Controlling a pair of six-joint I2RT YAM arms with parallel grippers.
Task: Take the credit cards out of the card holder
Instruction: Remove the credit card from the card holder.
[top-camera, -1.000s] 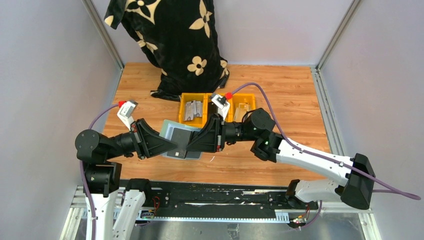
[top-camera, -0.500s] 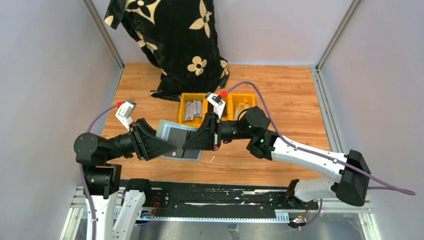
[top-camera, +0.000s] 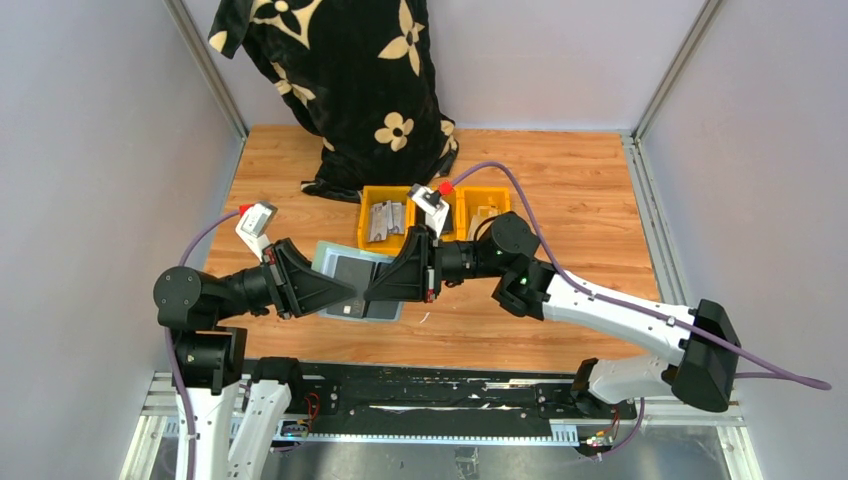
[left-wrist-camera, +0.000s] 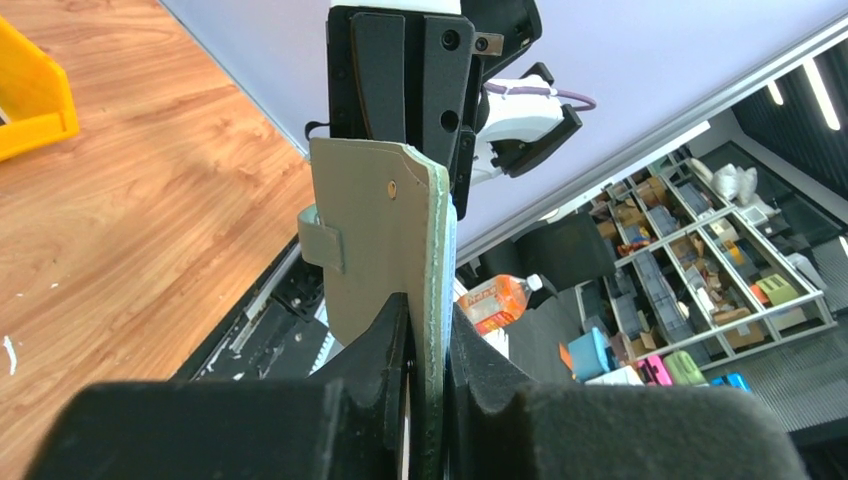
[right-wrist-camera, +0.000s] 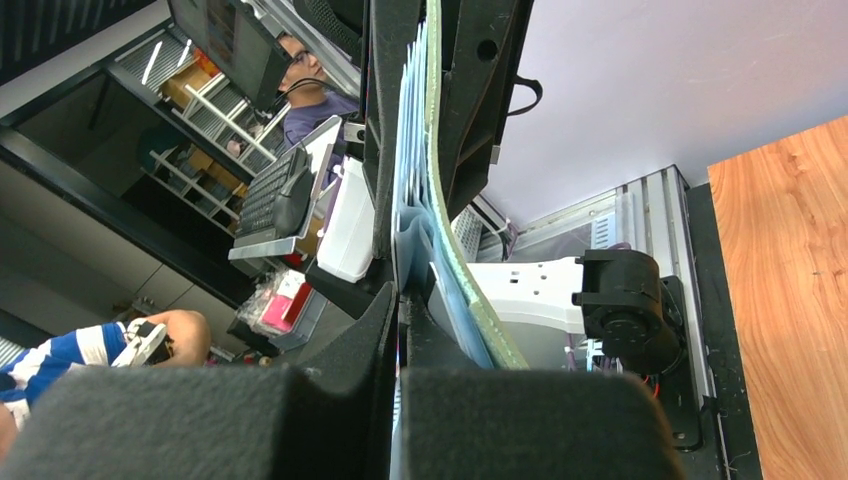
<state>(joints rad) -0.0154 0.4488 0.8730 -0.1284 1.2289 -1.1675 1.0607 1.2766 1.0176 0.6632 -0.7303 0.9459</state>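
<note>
The sage-green card holder (top-camera: 330, 258) is held open in the air between both arms, its pale blue-grey inside facing up. A dark grey credit card (top-camera: 358, 278) lies on that inside. My left gripper (top-camera: 346, 292) is shut on the holder's near edge. In the left wrist view (left-wrist-camera: 428, 340) the green wall (left-wrist-camera: 375, 230) stands between its fingers. My right gripper (top-camera: 372, 296) meets it from the right. In the right wrist view (right-wrist-camera: 402, 310) its fingers are pressed on a thin card edge beside the holder's layers (right-wrist-camera: 440, 190).
Two yellow bins (top-camera: 362, 226) (top-camera: 500, 197) stand behind the arms, the left one with grey flat items, the right one with a pale item. A black cloth with cream flowers (top-camera: 350, 80) hangs at the back. The wooden table (top-camera: 580, 200) has walls on both sides.
The right arm has shifted a little to the left and the holder has moved slightly left with it. The right gripper has closed and the left has kept its hold.
</note>
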